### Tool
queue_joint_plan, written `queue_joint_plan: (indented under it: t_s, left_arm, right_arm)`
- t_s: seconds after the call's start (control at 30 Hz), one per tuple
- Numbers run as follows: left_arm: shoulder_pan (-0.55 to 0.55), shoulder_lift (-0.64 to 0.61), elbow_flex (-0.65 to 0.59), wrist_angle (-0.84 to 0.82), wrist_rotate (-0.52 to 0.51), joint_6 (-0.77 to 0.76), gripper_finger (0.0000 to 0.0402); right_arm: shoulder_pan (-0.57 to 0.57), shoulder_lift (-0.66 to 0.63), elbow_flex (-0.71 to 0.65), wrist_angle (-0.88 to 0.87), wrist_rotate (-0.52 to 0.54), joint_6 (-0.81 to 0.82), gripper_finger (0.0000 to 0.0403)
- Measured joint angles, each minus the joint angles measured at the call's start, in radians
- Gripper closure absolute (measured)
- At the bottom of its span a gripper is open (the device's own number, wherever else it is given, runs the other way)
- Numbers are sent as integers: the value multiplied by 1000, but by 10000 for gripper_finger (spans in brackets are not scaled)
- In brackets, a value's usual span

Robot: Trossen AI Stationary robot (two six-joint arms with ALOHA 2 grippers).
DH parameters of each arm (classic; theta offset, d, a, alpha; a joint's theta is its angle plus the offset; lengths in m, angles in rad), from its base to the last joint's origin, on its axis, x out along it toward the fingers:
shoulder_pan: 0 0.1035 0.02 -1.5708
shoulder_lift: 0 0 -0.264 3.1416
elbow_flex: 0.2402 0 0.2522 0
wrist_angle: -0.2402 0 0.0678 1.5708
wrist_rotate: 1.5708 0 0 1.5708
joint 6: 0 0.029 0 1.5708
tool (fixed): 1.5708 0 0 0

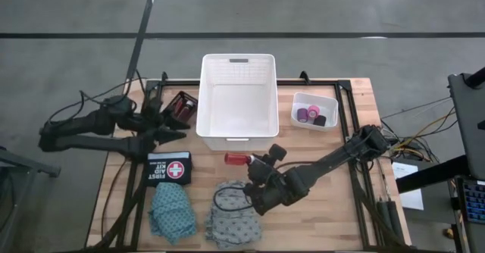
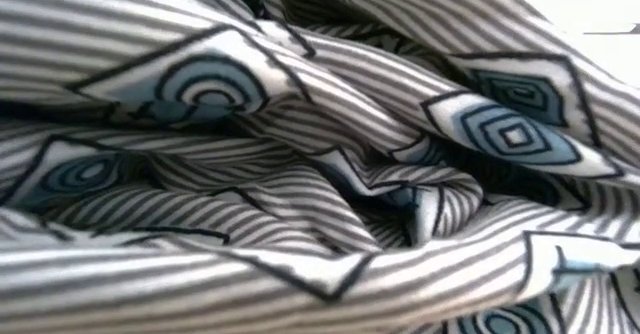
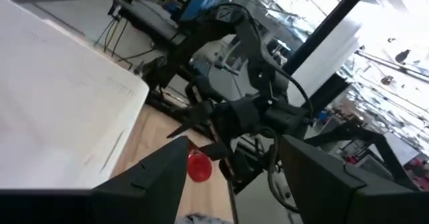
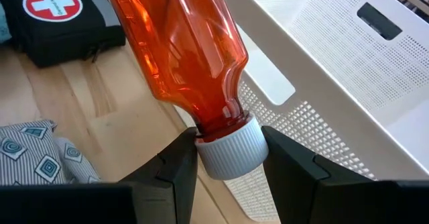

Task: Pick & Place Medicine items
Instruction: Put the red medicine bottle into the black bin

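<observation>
A red bottle (image 1: 236,159) with a white cap hangs just in front of the white basket's (image 1: 236,135) near wall, with my right gripper (image 1: 256,163) shut on it. My left gripper (image 1: 176,135) stands open beside the basket's left wall, nothing between its fingers; it faces the bottle's base (image 3: 199,165). More red bottles (image 1: 180,109) lie in a small tray left of the basket. Purple, pink and black rolls (image 1: 312,116) sit in a clear tray (image 1: 327,101) to its right. A teal cloth (image 1: 171,210) and a grey patterned cloth (image 1: 235,221) lie near the table's front edge. My right gripper pinches the bottle's white cap (image 4: 231,153) between its two fingers (image 4: 175,162), one on each side. The fingers come from the table's right, slanting somewhat down. The red body (image 4: 181,43) sticks out beyond the fingertips toward the table's left, apparently clear of the table.
A black first aid kit (image 1: 168,167) lies left of the held bottle, between basket and teal cloth. My right arm's dark cable loops above the grey cloth, which fills the low view (image 2: 320,154). A black frame (image 1: 345,117) borders the table.
</observation>
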Motion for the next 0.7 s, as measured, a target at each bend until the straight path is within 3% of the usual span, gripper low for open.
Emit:
queue_joint_plan:
  t_s: [0.17,0.33,0.57,0.7]
  left_arm:
    - [-157,47,-36,-4,-161,-43,162]
    - [-266,116,-86,99,-207,-124,162]
    - [-275,228,-96,114,-241,-189,162]
    - [-275,269,-96,140,-241,-192,162]
  right_arm:
    - [-8,0,0,14,2,0,261]
    - [-10,0,0,71,2,-35,261]
    - [-10,0,0,268,-2,-220,261]
    - [-17,0,0,297,-11,-262,261]
